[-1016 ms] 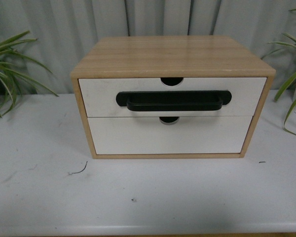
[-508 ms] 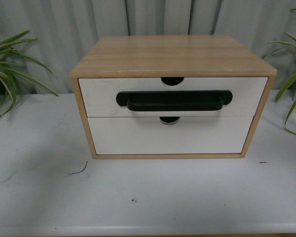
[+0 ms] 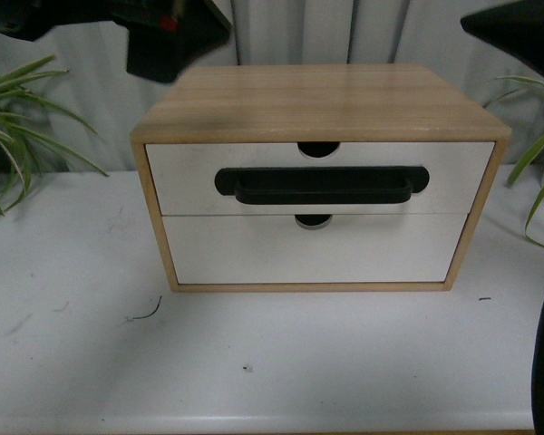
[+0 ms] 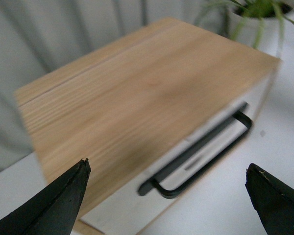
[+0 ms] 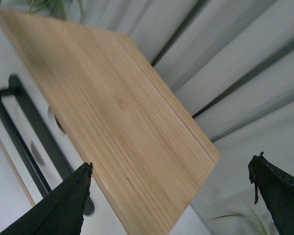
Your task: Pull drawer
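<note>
The drawer point(image 3: 190, 177) is the upper white front of a wooden cabinet point(image 3: 317, 100). It carries a long black bar handle point(image 3: 322, 186) and a semicircular notch point(image 3: 318, 148), and it sits flush. My left gripper point(image 4: 167, 166) is open, high above the cabinet's left front corner, with the handle point(image 4: 201, 156) below and between its fingers. My right gripper point(image 5: 170, 162) is open too, above the cabinet's right side, and its view shows the handle point(image 5: 24, 137) from above. Neither gripper touches anything.
A plain white lower drawer point(image 3: 313, 249) sits under the handled one. The cabinet stands on a white table point(image 3: 254, 362). Potted plants flank it at left point(image 3: 18, 118) and right point(image 3: 535, 145). The blurred left arm point(image 3: 168, 36) and right arm point(image 3: 517, 27) fill the top corners.
Both arms have come into the front view at the top corners, and a dark cable now shows at the right edge. The cabinet and drawer have not moved.
</note>
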Controlling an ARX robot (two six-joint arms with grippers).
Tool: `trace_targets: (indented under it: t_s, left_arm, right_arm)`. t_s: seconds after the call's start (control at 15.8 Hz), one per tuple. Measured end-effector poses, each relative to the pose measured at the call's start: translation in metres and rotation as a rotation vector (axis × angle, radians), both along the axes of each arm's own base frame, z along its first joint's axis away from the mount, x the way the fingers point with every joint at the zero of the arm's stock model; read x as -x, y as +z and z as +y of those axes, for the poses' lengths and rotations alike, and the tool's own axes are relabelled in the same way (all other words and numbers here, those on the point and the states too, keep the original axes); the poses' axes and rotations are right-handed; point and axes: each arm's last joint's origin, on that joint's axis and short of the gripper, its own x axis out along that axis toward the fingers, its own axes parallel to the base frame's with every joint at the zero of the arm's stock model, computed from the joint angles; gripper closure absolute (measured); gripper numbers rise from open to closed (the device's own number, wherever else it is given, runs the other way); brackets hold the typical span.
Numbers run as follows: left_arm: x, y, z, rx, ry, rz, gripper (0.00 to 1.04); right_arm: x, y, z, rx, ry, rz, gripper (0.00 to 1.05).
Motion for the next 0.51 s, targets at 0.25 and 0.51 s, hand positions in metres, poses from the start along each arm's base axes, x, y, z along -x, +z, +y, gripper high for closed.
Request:
trace_targets:
  t_s: [0.25,0.51]
  left_arm:
    - [-0.002,0.0,-0.031,-0.398,-0.387,0.092,0.07]
    - [-0.031,-0.024,-0.062,-0.593,-0.495,0.17,0.07]
  right_arm:
    - [-0.004,-0.006,-0.011,0.484,0.245,-0.074,0.06]
    - [-0.01,-0.034,-0.001,0.671,0.404,0.028,0.06]
